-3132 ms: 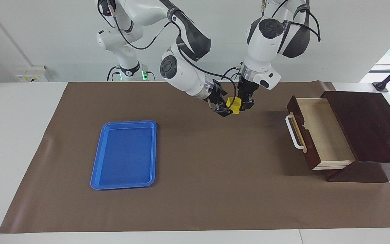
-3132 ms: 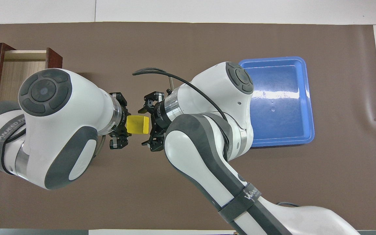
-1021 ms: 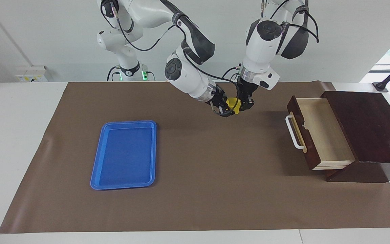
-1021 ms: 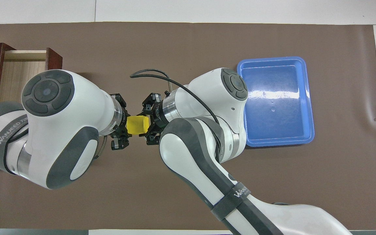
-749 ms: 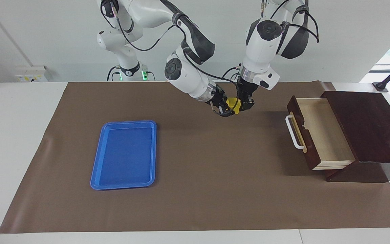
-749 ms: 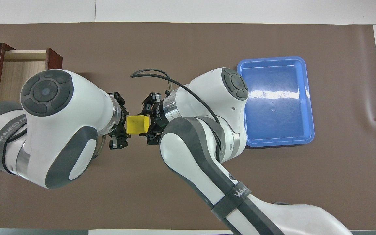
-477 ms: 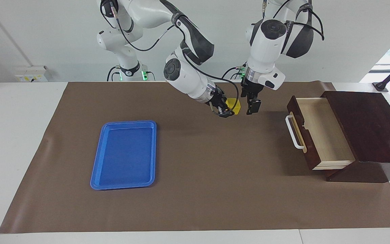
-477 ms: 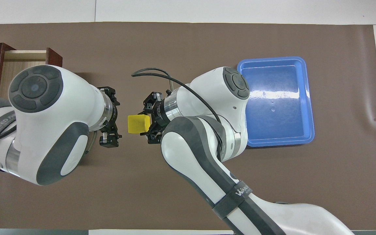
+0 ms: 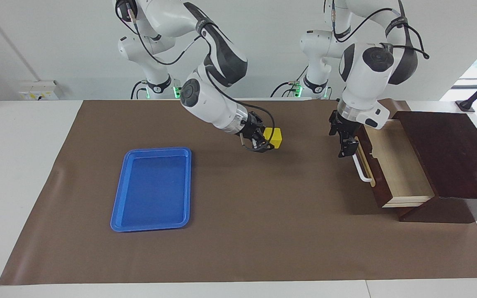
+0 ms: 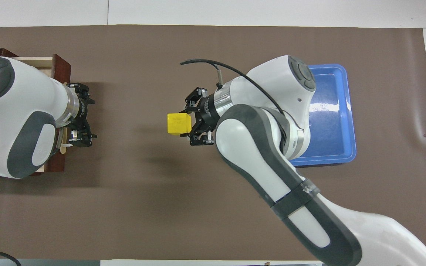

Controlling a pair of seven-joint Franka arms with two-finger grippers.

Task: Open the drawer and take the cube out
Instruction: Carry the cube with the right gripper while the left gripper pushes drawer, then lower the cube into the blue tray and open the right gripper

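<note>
The right tool (image 9: pixel 266 140) is clamped on the cube (image 9: pixel 273 137), holding it in the air over the brown mat near the middle of the tabletop (image 9: pixel 23 165), so it can be carried without touching anything. The drawer (image 9: pixel 391 161) stands pulled out at the left arm's end of the tabletop, its pale inside bare, which fits the cube being already out. The left tool (image 9: pixel 343 140), its fingers apart and holding nothing, hangs just in front of the drawer's white handle (image 9: pixel 358 165), probably placed to push it shut. A blue tray (image 9: pixel 151 188) lies toward the right arm's end, a likely landing spot.

Bright, even light; soft shadows
</note>
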